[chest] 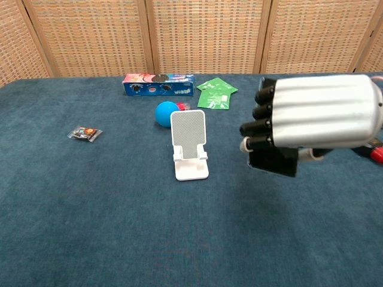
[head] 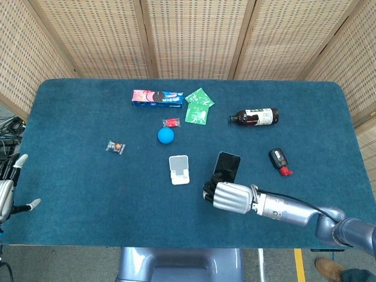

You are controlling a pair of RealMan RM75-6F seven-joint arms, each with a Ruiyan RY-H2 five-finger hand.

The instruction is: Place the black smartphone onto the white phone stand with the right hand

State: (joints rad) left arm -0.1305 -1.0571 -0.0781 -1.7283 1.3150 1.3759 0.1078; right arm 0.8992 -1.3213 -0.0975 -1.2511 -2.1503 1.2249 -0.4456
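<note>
The black smartphone (head: 227,165) lies lengthwise right of the white phone stand (head: 179,169), its near end in my right hand (head: 229,196). In the chest view the right hand (chest: 314,112) fills the right side, its dark fingers (chest: 258,127) curled over the smartphone (chest: 273,162), which shows below the palm. The stand (chest: 190,143) stands upright with nothing on it, a short way left of the hand. My left hand (head: 8,188) hangs off the table's left edge with its fingers apart, holding nothing.
Behind the stand are a blue ball (head: 165,136), a small red item (head: 171,122), a cookie box (head: 157,97) and green packets (head: 198,106). A dark bottle (head: 254,117) lies back right, a small black-and-red bottle (head: 279,160) right of the phone, and a wrapped candy (head: 116,147) on the left.
</note>
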